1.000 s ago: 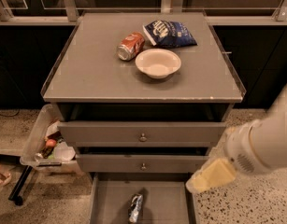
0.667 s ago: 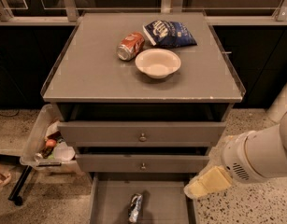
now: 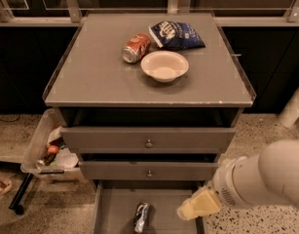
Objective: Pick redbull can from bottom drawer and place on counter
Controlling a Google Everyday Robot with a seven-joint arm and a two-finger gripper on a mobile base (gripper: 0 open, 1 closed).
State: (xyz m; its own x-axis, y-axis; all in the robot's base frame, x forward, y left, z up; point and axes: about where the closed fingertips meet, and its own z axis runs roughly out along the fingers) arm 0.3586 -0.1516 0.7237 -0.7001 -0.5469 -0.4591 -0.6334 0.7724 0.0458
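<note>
Pincer lowering toward the open bottom drawer (image 3: 115,209), can not yet grasped.

The redbull can (image 3: 141,217) lies on its side on the drawer floor, left of centre. Just to its right, the pincer (image 3: 193,208) has sunk lower and drifted left over the past second, so it now hangs at the drawer's right rim, close to the can but apart from it. Whether it is wide or narrow cannot be told. The thick white arm slants in from the lower right, wrist angled down-left. The reach looks nearly done; the tabletop (image 3: 100,77) awaits.
</note>
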